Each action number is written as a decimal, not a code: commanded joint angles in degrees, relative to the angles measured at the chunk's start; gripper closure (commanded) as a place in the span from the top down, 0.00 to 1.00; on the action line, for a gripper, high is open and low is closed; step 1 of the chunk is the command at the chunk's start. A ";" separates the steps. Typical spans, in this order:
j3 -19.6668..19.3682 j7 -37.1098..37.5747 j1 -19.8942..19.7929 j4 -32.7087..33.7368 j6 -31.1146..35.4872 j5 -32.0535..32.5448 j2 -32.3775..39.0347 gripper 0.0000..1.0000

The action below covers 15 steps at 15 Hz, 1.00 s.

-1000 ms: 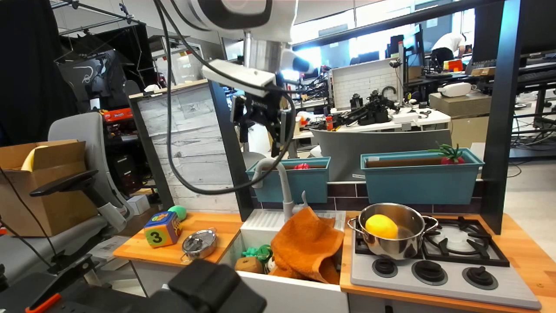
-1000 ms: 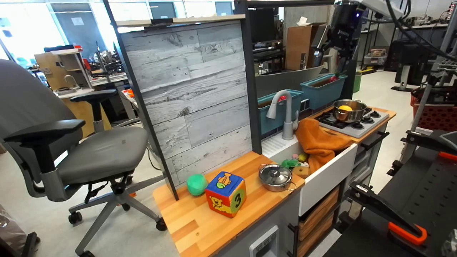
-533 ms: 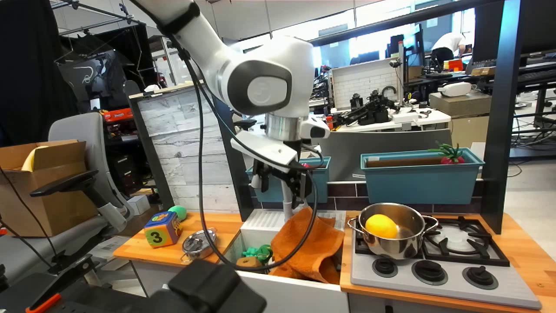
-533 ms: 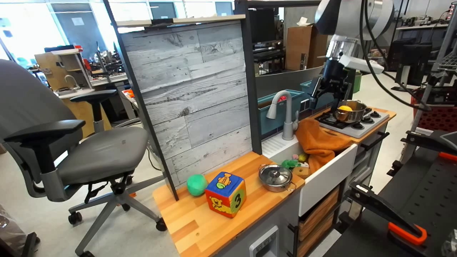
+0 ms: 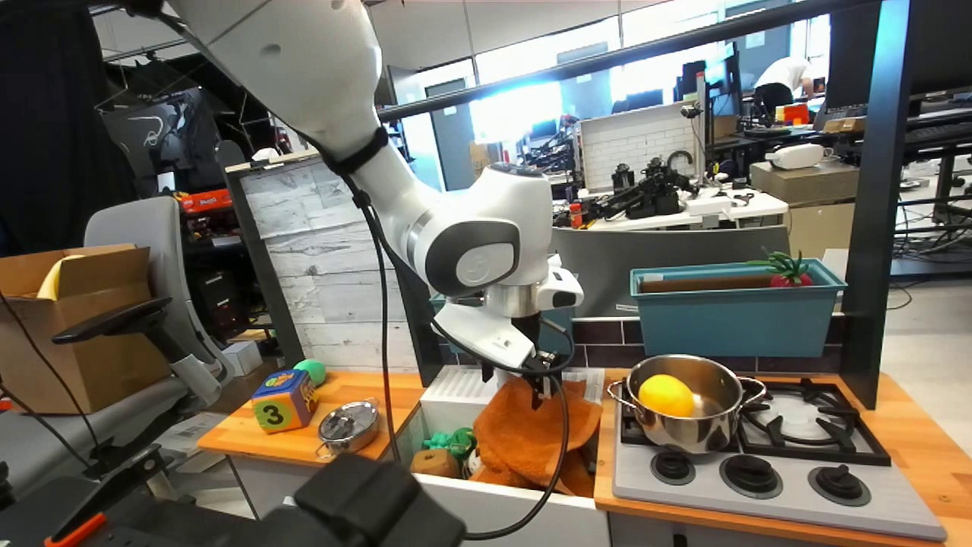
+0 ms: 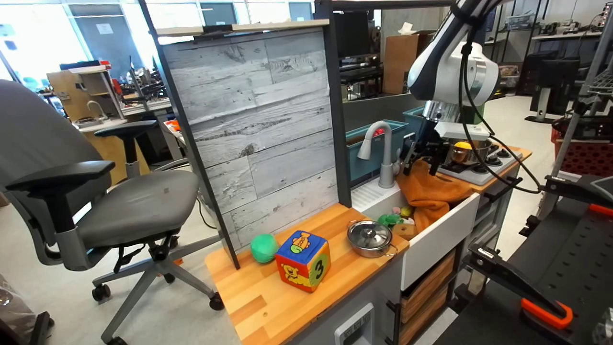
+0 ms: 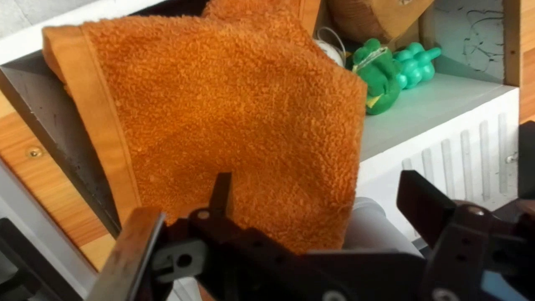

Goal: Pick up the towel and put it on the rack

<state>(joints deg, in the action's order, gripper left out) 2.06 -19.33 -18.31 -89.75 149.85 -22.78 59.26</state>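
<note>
The orange towel (image 5: 505, 437) lies creased and draped in the sink, its upper part rising over the back edge, as both exterior views show. In the wrist view the towel (image 7: 234, 108) fills the middle, with a smooth hem along its left side. My gripper (image 7: 315, 174) stands wide open at its upper end. One finger (image 7: 220, 192) is over the cloth; the opposite finger (image 7: 422, 205) is past the towel's edge, above the ribbed white ledge. Nothing is gripped, and whether a fingertip touches the cloth I cannot tell. Which thing is the rack I cannot tell.
A grey faucet (image 6: 386, 158) rises close beside the gripper. Toys (image 7: 380, 79) lie in the sink next to the towel. A steel pot (image 5: 683, 433) with a yellow round object sits on the stove (image 5: 752, 494). A lidded pan (image 6: 368, 238) and a cube (image 6: 302, 261) stand on the wooden counter.
The arm has come down from high above the counter to the towel's upper end. The gripper has stayed open, and the towel looks unmoved.
</note>
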 commanded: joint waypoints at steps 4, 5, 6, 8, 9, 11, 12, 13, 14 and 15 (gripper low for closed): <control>0.83 6.09 0.04 10.53 -0.18 5.82 7.46 0.75; 0.77 6.63 0.10 11.45 -0.33 6.29 7.96 0.74; 0.70 7.07 0.12 12.32 -0.28 6.74 8.42 0.68; 0.85 7.64 -0.16 13.85 -0.41 7.33 9.19 0.50; 0.86 7.82 -0.26 14.44 -0.59 7.43 9.47 0.42; 0.93 7.71 -0.50 15.28 -0.69 7.50 9.80 0.27; 1.00 7.45 -0.65 15.32 -0.91 7.57 9.64 0.20; 0.97 7.30 -0.69 15.38 -1.33 7.72 9.46 0.12; 0.60 7.41 -0.49 15.31 -2.25 8.14 9.03 0.05; -0.03 7.99 -0.08 14.70 -3.27 8.64 8.19 0.00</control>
<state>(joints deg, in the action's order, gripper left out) 2.39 -12.93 -18.30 -76.60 149.58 -16.71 67.63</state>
